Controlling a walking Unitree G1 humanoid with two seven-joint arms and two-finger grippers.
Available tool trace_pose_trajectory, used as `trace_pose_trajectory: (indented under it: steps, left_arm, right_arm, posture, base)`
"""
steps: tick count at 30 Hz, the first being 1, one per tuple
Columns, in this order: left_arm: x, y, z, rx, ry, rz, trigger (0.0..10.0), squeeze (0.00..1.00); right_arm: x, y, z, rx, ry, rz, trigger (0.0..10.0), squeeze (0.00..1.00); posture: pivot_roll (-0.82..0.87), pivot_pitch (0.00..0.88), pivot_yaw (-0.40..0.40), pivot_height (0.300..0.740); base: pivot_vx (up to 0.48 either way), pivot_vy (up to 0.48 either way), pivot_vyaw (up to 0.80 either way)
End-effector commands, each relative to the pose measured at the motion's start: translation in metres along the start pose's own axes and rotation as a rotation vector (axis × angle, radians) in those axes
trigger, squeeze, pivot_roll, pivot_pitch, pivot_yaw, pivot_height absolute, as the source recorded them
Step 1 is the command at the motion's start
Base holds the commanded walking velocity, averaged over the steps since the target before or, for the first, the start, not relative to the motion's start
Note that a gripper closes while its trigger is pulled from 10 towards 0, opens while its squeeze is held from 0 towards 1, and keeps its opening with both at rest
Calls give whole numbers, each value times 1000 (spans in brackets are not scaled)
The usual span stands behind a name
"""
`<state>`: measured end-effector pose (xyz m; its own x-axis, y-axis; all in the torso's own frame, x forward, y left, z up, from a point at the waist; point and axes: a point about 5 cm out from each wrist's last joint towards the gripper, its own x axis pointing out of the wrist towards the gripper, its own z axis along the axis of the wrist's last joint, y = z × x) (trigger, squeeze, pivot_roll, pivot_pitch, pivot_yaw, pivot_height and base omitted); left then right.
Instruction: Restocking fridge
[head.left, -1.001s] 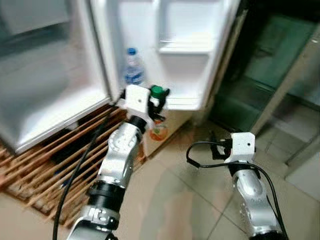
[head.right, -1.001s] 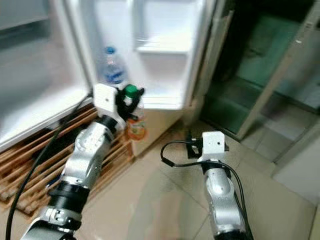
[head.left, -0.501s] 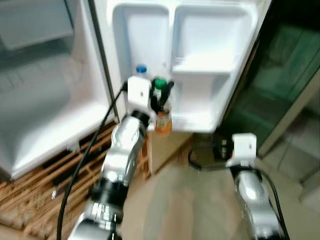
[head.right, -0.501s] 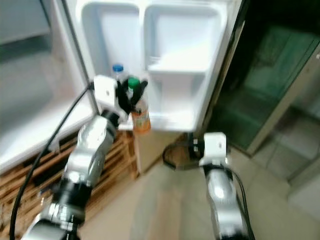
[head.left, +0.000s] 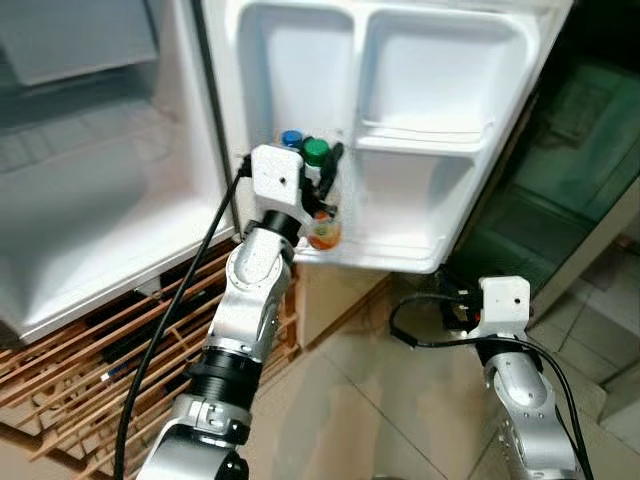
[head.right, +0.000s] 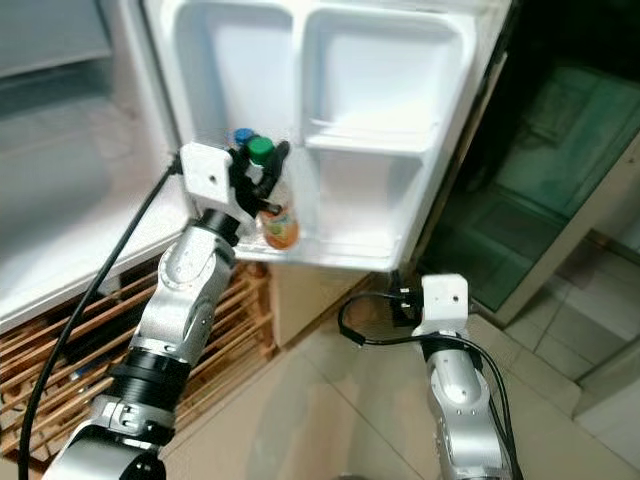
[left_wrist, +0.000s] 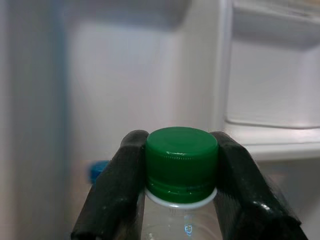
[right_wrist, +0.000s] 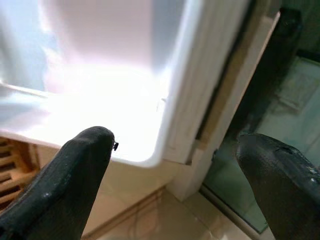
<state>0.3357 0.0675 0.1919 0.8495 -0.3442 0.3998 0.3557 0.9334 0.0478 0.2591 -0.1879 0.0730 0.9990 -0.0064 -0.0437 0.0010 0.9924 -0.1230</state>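
A clear bottle with a green cap (head.left: 316, 153) and an orange label (head.left: 323, 232) hangs in my left gripper (head.left: 322, 170), which is shut on its neck just under the cap (left_wrist: 181, 162). The bottle stands over the lowest shelf of the open fridge door (head.left: 400, 255), at its left end. Right behind it is a water bottle with a blue cap (head.left: 291, 139). My right gripper (right_wrist: 175, 170) is open and holds nothing; it hangs low by the door's outer corner, above the tiled floor.
The fridge's main compartment (head.left: 90, 210) lies open to the left. A wooden slatted pallet (head.left: 90, 350) sits under the fridge. A dark glass-fronted cabinet (head.left: 580, 170) stands to the right. A white upper door shelf (head.left: 430, 140) is beside the bottle.
The camera has moved closer and tilted up. My left gripper has carried the green-capped bottle up and in over the door's lowest shelf, beside the blue-capped bottle. The right arm stays low.
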Motion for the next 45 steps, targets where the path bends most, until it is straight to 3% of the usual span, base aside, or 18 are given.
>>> trace_pose_trajectory:
  steps: [1, 4, 5, 6, 12, 15, 18, 22, 25, 28, 32, 41, 42, 45]
  left_arm:
    - [7, -7, 4, 35, -38, -10, 10000, 0]
    - [9, -2, -1, 42, -36, 55, 10000, 0]
    - [15, 6, -2, 43, -49, 142, 10000, 0]
    - [19, 7, -1, 34, -56, 163, 10000, 0]
    - [26, 3, 0, 9, -55, 156, 10000, 0]
    - [15, 12, -2, 14, -55, 158, 10000, 0]
    - [15, 15, -5, 14, -56, 175, 10000, 0]
    - [26, 11, 7, 51, -135, 203, 10000, 0]
    - [32, -6, 14, 119, -195, 181, 10000, 0]
    - [33, -17, 12, 124, -202, 171, 10000, 0]
    - [35, -24, 0, 120, -145, 230, 10000, 0]
    - [34, -24, -20, 89, -1, 388, 10000, 0]
    - [28, -21, -34, 84, 86, 428, 10000, 0]
    - [21, -18, -46, 74, 162, 452, 10000, 0]
  right_arm:
    - [-3, -3, 1, -16, 6, 5, 10000, 0]
    - [-7, -3, 2, -26, 8, 16, 10000, 0]
    - [-12, -2, 3, -48, 13, 36, 10000, 0]
    - [-16, -3, 4, -58, 15, 46, 10000, 0]
    - [-29, -4, 6, -84, 20, 69, 10000, 0]
    - [-28, -1, 11, -52, 2, 44, 10000, 0]
    - [-24, 2, 13, -44, -4, 44, 10000, 0]
    - [-22, 2, 17, -52, -8, 51, 10000, 0]
    - [-32, -6, 23, -80, -10, 41, 10000, 0]
    - [-39, -12, 27, -112, -15, 37, 10000, 0]
    - [-50, -18, 30, -128, -8, 5, 10000, 0]
    - [-73, -16, 33, -151, 30, 22, 10000, 0]
    - [-79, -18, 33, -159, 48, 19, 10000, 0]
    - [-83, -19, 34, -164, 59, 21, 10000, 0]
  posture:
    - [-201, 0, -36, 740]
    - [-215, 0, -46, 740]
    - [-244, 10, -59, 740]
    - [-254, 18, -66, 740]
    - [-270, 22, -68, 740]
    - [-230, 6, -45, 740]
    - [-233, 8, -44, 740]
    - [-260, 32, -50, 740]
    - [-330, 54, -65, 740]
    - [-371, 64, -62, 740]
    - [-421, 79, -56, 740]
    - [-498, 125, -75, 740]
    - [-519, 137, -83, 740]
    - [-524, 145, -88, 740]
  base:
    - [0, 0, 0]
    - [0, 0, 0]
    - [0, 0, 0]
    - [0, 0, 0]
    - [0, 0, 0]
    - [0, 0, 0]
    - [0, 0, 0]
    - [0, 0, 0]
    - [0, 0, 0]
    - [0, 0, 0]
    - [0, 0, 0]
    - [0, 0, 0]
    - [0, 0, 0]
    - [0, 0, 0]
